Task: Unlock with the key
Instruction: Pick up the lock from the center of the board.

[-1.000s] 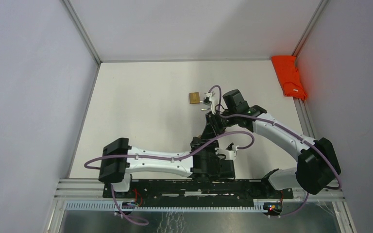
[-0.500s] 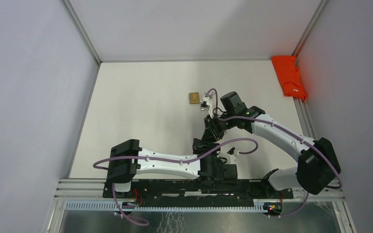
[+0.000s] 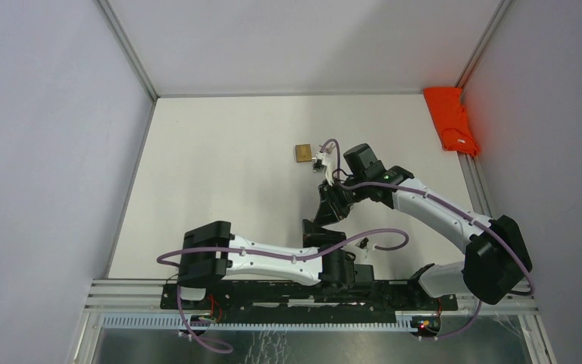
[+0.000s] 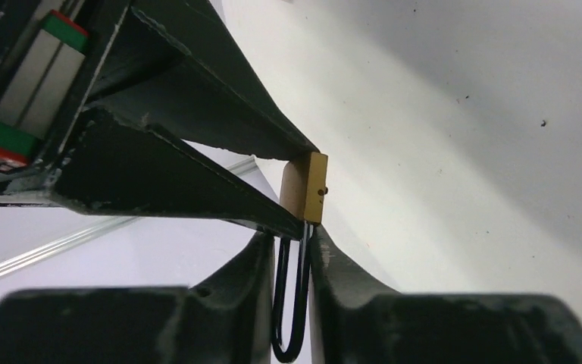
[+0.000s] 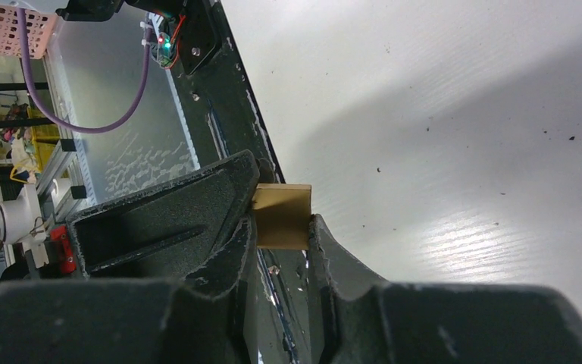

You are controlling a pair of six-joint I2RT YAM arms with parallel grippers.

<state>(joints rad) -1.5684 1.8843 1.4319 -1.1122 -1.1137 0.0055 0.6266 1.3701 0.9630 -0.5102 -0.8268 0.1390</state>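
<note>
White table (image 3: 220, 167) below: right gripper (image 5: 282, 227) clamps the padlock (image 5: 282, 205) body and left gripper (image 4: 292, 243) pinches its shackle (image 4: 281, 303), likely steadying it for the key.

From above, the padlock (image 4: 303, 186) is hidden under the two wrists, toward the table's (image 3: 220, 174) near edge. The left gripper's (image 4: 292, 243) fingers (image 4: 235, 303) are closing on the shackle (image 4: 281, 288), which sits between them. The right gripper's (image 5: 282, 227) fingers cover the padlock's lower part. A brass thing (image 3: 301, 153) nearer the far edge is too small to name.
</note>
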